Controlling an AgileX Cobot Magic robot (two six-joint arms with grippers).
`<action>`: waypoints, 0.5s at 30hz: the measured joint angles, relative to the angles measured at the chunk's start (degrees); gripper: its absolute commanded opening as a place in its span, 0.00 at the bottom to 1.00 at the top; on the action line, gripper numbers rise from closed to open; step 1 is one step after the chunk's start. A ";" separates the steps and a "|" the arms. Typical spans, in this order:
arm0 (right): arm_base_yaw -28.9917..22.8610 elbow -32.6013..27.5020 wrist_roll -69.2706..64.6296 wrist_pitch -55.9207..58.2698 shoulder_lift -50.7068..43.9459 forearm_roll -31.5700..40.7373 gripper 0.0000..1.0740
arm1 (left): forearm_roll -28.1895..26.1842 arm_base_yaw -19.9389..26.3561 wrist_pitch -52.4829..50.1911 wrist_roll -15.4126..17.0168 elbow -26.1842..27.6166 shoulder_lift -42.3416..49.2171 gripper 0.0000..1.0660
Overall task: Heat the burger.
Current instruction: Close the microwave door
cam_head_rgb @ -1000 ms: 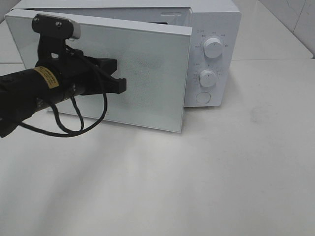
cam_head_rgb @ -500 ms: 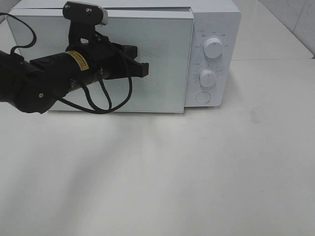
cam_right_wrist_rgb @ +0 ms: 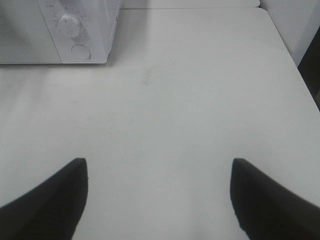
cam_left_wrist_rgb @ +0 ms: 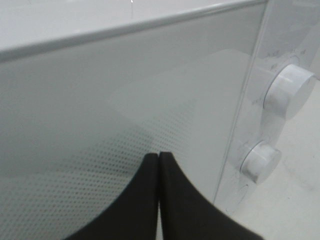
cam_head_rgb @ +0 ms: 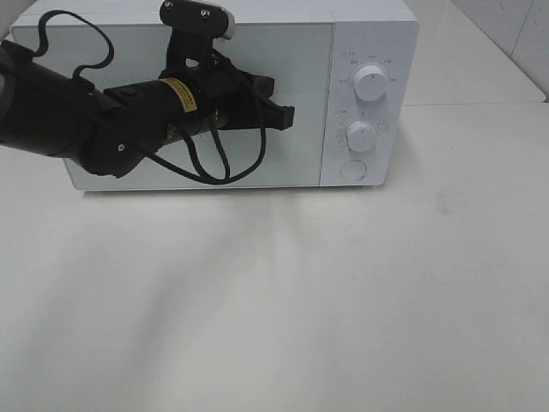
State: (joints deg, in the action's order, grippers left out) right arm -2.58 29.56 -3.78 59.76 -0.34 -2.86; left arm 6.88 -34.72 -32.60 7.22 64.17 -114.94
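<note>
The burger is hidden; no view shows it. A white microwave [cam_head_rgb: 369, 39] stands at the back of the table, its glass door [cam_head_rgb: 296, 159] flush with the front. My left gripper [cam_head_rgb: 290, 113] is shut, empty, with its tips against the door's right part. In the left wrist view the two black fingertips [cam_left_wrist_rgb: 159, 156] meet on the dotted glass of the door [cam_left_wrist_rgb: 100, 100]. My right gripper [cam_right_wrist_rgb: 158, 165] is open and empty above bare table, well to the right of the microwave [cam_right_wrist_rgb: 30, 30]; the exterior view does not show it.
Two round knobs [cam_head_rgb: 371, 82] [cam_head_rgb: 361, 136] and a round button [cam_head_rgb: 352, 170] sit on the microwave's right panel. The white table [cam_head_rgb: 343, 300] stretches wide in front. Its right edge [cam_right_wrist_rgb: 295, 60] shows in the right wrist view.
The microwave door has swung from partly open to closed, pushed by my left gripper, which moved right and toward the microwave. The right gripper has not changed.
</note>
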 measured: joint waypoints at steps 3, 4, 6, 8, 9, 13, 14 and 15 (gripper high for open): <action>0.00 0.00 0.00 0.00 0.00 0.00 0.70 | 0.23 -0.17 0.00 -0.11 0.29 -0.17 0.00; 0.00 0.00 0.00 0.00 0.00 0.00 0.70 | 0.23 -0.17 0.00 -0.11 0.29 -0.17 0.00; 0.00 0.00 0.00 0.00 0.00 0.00 0.70 | 0.34 -0.17 1.15 -0.11 0.29 0.06 0.00; 0.00 0.00 0.00 0.00 0.00 0.00 0.70 | 0.34 -0.17 3.21 -0.11 0.29 0.57 0.00; 0.00 0.00 0.00 0.00 0.00 0.00 0.70 | 0.34 -0.06 4.01 -0.11 -0.06 0.92 0.00; 0.00 0.00 0.00 0.00 0.00 0.00 0.70 | -1.20 0.86 5.50 0.06 -3.55 4.18 0.00; 0.00 0.00 0.00 0.00 0.00 0.00 0.70 | -1.60 0.97 5.50 0.11 -4.47 5.04 0.00; 0.00 0.00 0.00 0.00 0.00 0.00 0.70 | -1.60 0.97 5.50 0.11 -4.47 5.04 0.00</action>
State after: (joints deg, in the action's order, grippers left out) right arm -2.58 29.56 -3.78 59.76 -0.34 -2.86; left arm 5.27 -33.75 -27.10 7.33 59.70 -109.89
